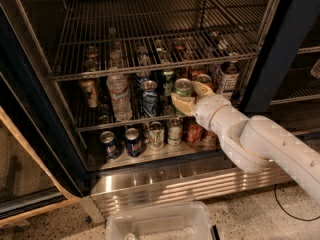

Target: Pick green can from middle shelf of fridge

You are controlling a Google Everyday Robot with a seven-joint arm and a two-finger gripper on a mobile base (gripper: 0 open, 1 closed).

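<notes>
The green can (183, 88) is just above the middle shelf (100, 124) of the fridge (280, 44), right of centre, its silver top showing. My gripper (185, 93) reaches in from the right on a white arm. Its cream fingers (180, 104) press against both sides of the can, which is now just off the rack.
A blue-and-silver can (149, 98), a water bottle (119, 96) and a darker green can (167, 79) stand left of the green can. A dark bottle (228, 78) stands to its right. Several cans (132, 141) sit on the floor level. A clear plastic bin (160, 224) lies below the ribbed base panel (165, 181).
</notes>
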